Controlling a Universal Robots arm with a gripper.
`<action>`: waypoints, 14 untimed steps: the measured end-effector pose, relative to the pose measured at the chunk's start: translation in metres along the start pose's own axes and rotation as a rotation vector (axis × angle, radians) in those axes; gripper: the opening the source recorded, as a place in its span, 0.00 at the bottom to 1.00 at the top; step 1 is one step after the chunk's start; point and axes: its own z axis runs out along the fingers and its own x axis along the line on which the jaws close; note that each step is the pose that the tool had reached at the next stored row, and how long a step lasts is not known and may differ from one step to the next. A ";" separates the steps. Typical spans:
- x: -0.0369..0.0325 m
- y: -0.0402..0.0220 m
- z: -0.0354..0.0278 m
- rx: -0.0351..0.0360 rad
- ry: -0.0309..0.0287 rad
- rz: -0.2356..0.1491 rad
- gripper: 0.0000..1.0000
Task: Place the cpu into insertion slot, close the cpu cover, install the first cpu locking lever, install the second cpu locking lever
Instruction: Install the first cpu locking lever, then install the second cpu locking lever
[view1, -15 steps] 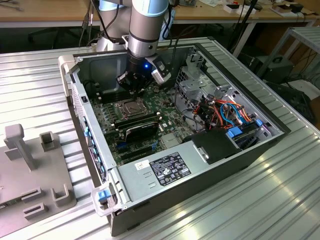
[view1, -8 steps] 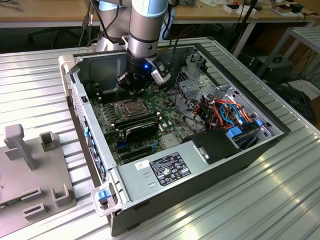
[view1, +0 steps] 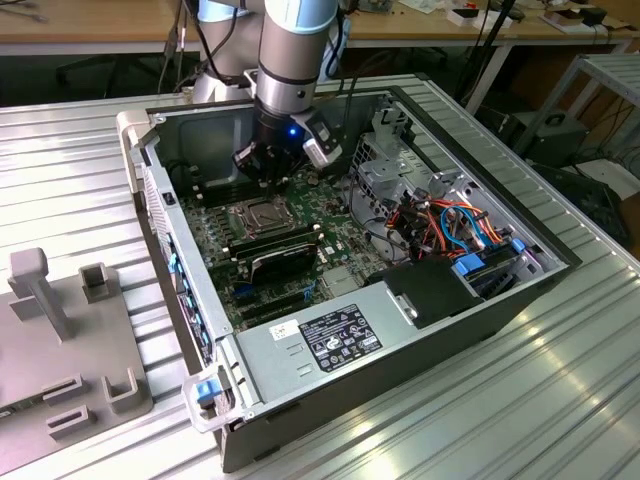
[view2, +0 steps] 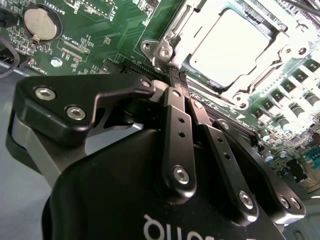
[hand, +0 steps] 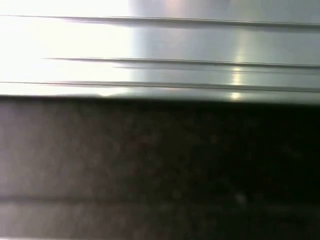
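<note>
Motherboard (view1: 300, 250) lies flat in the open case, and my hand (view2: 176, 75) hangs over its far side. Fingers pinched together and empty, tips just beside the cpu cover (view2: 200, 22) corner; cpu (view2: 231, 45) sits inside the insertion slot.

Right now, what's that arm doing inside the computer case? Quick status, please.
Black gripper shut, tips at the socket's corner. Silver-grey square cpu seated in the slot, thin metal cpu cover down over it. Nothing in the way.
</note>
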 end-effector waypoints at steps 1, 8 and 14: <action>0.0000 0.0000 -0.0019 0.0001 0.0000 0.000 0.11; 0.0001 0.0001 -0.0072 -0.0018 0.0004 0.000 0.11; 0.0001 0.0001 -0.0072 -0.0043 0.0003 0.000 0.11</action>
